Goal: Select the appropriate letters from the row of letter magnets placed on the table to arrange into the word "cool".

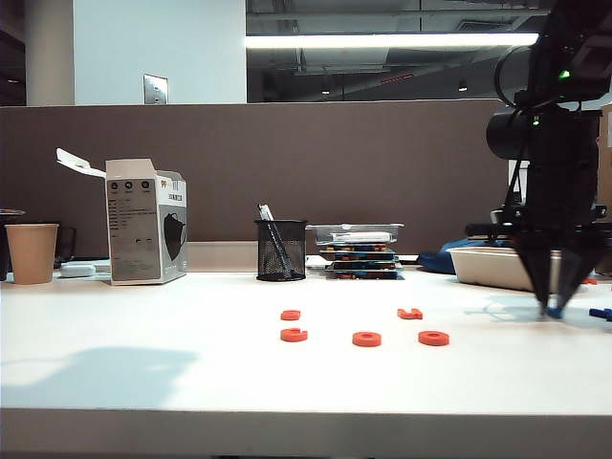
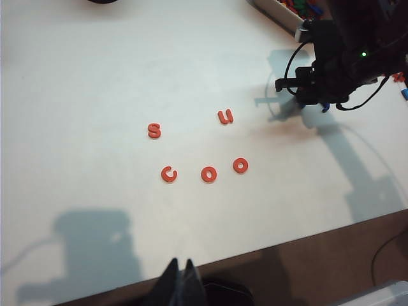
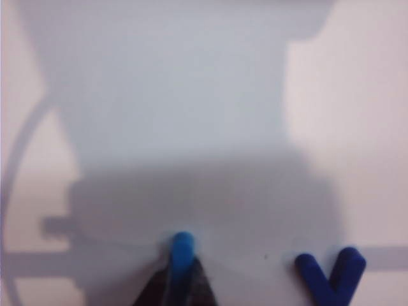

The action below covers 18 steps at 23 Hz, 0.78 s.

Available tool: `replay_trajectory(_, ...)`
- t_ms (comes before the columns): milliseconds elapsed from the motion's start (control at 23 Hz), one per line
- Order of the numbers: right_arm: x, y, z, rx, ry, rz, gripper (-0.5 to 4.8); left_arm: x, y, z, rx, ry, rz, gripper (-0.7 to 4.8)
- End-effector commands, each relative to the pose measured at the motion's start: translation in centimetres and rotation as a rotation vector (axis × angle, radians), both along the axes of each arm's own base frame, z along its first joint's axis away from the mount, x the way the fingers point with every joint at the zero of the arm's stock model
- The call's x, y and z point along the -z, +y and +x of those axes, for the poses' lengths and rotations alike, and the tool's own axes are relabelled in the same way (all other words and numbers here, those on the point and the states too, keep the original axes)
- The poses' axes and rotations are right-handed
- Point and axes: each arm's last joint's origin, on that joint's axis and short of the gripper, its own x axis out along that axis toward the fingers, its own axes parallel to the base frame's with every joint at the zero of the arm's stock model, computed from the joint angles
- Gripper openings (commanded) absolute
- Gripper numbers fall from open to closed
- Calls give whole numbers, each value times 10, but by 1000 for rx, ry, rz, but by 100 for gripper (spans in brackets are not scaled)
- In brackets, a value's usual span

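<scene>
At the right edge of the exterior frame, the right gripper (image 1: pixel 553 308) is pinching the light-blue bar (image 3: pixel 182 250) on the counter (image 1: pixel 191 373), probably the missing "l", because the C (image 2: pixel 169 174) and two rings (image 2: pixel 208 174) are already lying in one row at centre. The left gripper (image 2: pixel 182 271), at the bottom of its wrist frame, is pressed together and empty.

table (image 1: pixel 143 382): white, wide
near row (image 1: pixel 363 338): you see three orange letters
far left: paper cup (image 1: pixel 32 252), box (image 1: pixel 145 222)

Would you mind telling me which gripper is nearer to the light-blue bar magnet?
Right. The right gripper is closed around the light-blue bar magnet at the table's right side. The left gripper is shut, far off beyond the table's front edge.
</scene>
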Motion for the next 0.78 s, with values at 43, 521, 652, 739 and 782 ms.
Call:
replay_trajectory(43, 9, -1, -3, -1, 54, -13, -2, -1, 1, 0, -2, -7, -2, -3)
replay_trajectory(521, -47, 4, -25, -75, -30, 66, -2, -2, 1, 0, -2, -7, -4, -3)
replay_trajectory(652, -68, 12, -42, -104, -23, 98, -2, -2, 1, 0, -2, -11, -11, -3)
replay_trajectory(739, -70, 22, -50, -121, -6, 119, -2, -2, 1, 0, -2, -12, -13, -3)
replay_trajectory(782, -69, 26, -53, -126, 1, 122, -2, -2, 1, 0, -2, -12, -13, -3)
